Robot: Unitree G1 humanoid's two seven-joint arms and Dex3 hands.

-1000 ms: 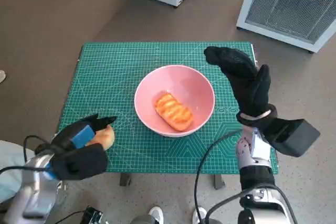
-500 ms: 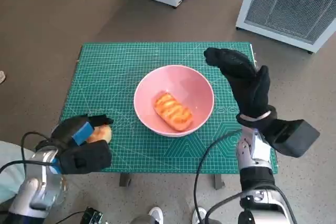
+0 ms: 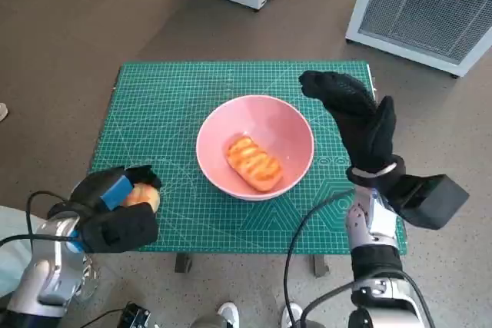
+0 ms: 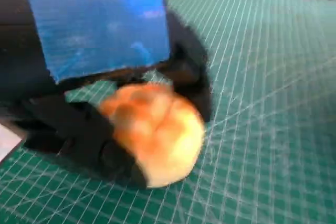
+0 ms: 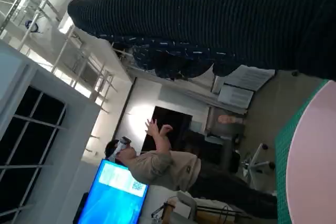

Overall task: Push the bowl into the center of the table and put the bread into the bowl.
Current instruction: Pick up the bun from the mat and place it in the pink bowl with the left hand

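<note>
Pink bowl sits approx mid green mat. One glazed bread already lies inside bowl. Left hand at near-left mat edge, fingers wrapped round second bread, a round bun; bun close above or on mat, can't tell which. Right hand raised just right of bowl rim, fingers extended, holding nothing. Person seen in bkgd of right wrist view.
</note>
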